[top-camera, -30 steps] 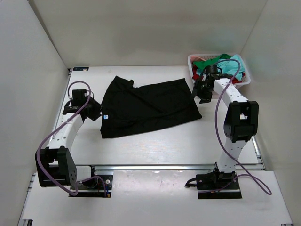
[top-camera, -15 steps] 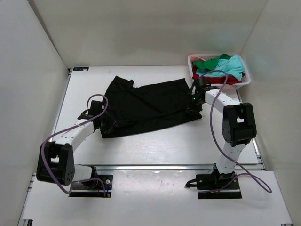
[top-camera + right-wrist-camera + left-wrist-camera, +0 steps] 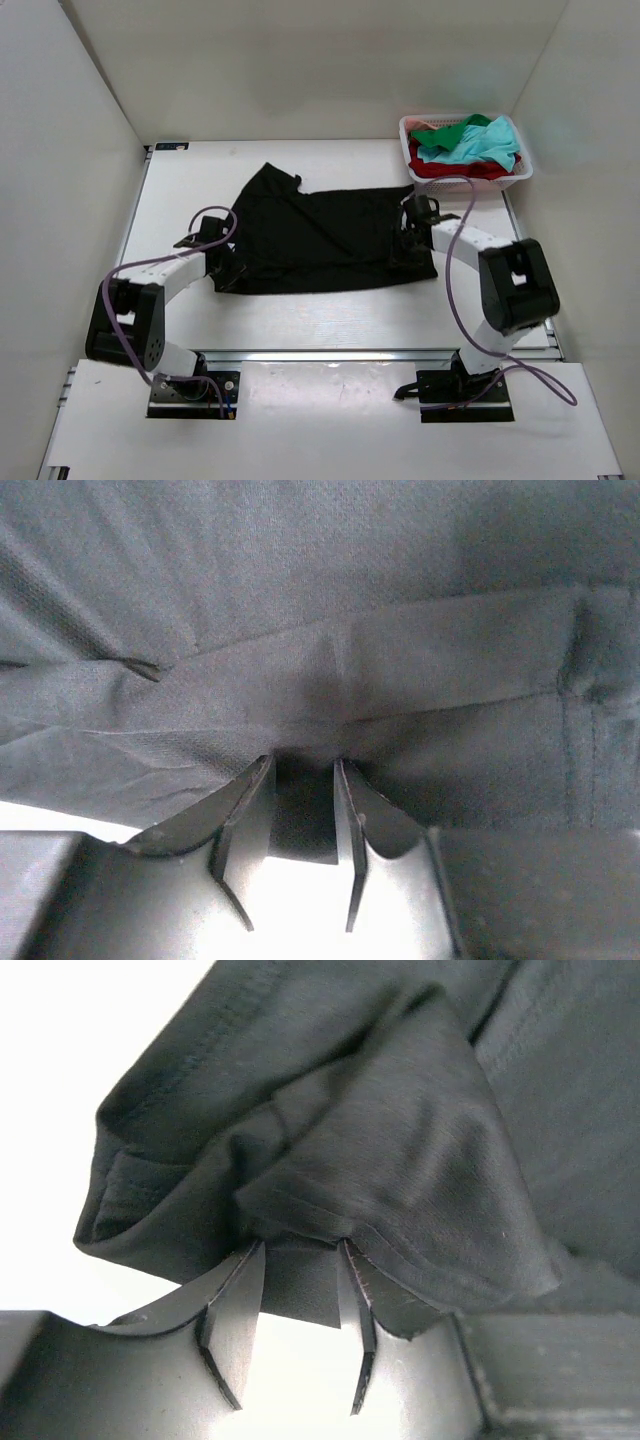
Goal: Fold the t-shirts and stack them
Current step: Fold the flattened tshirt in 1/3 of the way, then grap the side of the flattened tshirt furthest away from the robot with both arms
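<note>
Top external view: left gripper (image 3: 228, 270) is open at the black shirt's corner, with cloth bunching just past the fingers. Right gripper (image 3: 410, 252) is part open at its opposite hem. Other shirts (image 3: 468, 148) are sitting in the basket (image 3: 462, 183) beyond it.

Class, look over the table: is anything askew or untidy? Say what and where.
The black t-shirt lies skewed and rumpled mid-table, its far-left part bunched; left gripper and right gripper are open at its edges. The other shirts sit heaped in the basket.
</note>
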Available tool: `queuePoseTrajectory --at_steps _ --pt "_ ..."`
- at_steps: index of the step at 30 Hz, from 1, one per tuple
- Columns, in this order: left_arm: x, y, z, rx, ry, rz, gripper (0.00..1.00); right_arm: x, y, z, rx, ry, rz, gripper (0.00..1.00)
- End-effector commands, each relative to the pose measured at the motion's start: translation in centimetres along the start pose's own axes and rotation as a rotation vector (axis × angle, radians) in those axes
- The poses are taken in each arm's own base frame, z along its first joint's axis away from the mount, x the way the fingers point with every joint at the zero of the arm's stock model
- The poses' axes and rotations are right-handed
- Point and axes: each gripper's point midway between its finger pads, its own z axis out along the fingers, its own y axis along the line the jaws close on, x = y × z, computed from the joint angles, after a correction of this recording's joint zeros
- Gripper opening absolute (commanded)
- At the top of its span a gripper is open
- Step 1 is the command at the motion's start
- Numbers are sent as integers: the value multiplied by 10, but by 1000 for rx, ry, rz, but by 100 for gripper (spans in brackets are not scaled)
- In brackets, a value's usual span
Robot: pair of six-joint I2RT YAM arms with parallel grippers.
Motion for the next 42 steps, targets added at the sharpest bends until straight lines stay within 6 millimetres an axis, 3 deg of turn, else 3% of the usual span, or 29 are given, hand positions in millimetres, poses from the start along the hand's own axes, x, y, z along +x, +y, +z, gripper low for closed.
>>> queuePoseTrajectory --at_steps 1,2,5,7,10,12,13,17,19,20,21,22,25,26,27,28,30,31,33,35,36,40,42 --pt "45 58 -5 -158 113 42 47 69 -15 -16 61 151 44 29" --pt "48 61 -11 -163 107 54 46 85 -19 -20 65 186 61 29" --pt "66 71 -30 -143 124 54 44 104 -11 -35 27 200 53 31" --pt "67 67 -47 -81 91 13 43 123 -11 -43 26 255 58 32" --pt "56 46 -75 27 40 7 40 129 -4 -57 12 244 18 32" --pt "38 9 -99 193 25 16 20 119 2 -71 -7 186 2 36" --pt "31 -11 -108 290 20 37 18 111 6 -76 -20 170 11 39" --pt "-11 -80 -148 468 -70 109 24 67 16 -104 -57 34 19 51" --pt "-47 -107 -156 480 -142 134 34 33 16 -115 -46 -61 31 58" --pt "-57 -109 -141 443 -139 144 38 14 14 -118 -28 -118 36 59" --pt "-72 -118 -148 456 -173 160 40 3 8 -114 -6 -139 53 65" --pt "-81 -116 -128 410 -150 150 43 -8 1 -110 11 -148 80 66" --pt "-127 -134 -111 360 -207 176 51 -40 -17 -96 51 -191 139 65" --pt "-135 -130 -93 304 -197 191 53 -53 -20 -96 63 -228 146 66" --pt "-146 -135 -83 284 -203 205 56 -61 -28 -88 81 -230 163 65" --pt "-160 -141 -86 285 -228 205 56 -66 -30 -85 85 -235 166 66" --pt "-172 -142 -59 245 -209 221 57 -73 -38 -78 110 -227 177 65" --pt "-188 -146 -60 252 -236 211 58 -75 -42 -71 121 -218 180 66" --pt "-197 -148 -36 215 -223 230 59 -84 -46 -68 131 -221 184 65" --pt "-211 -160 -28 212 -243 255 60 -87 -48 -60 139 -215 196 65" --pt "-209 -159 -11 194 -215 270 60 -91 -51 -60 146 -219 203 66" --pt "-207 -177 11 209 -200 326 62 -98 -61 -52 171 -216 223 65" --pt "-195 -185 29 202 -168 358 62 -101 -65 -47 181 -209 233 65"
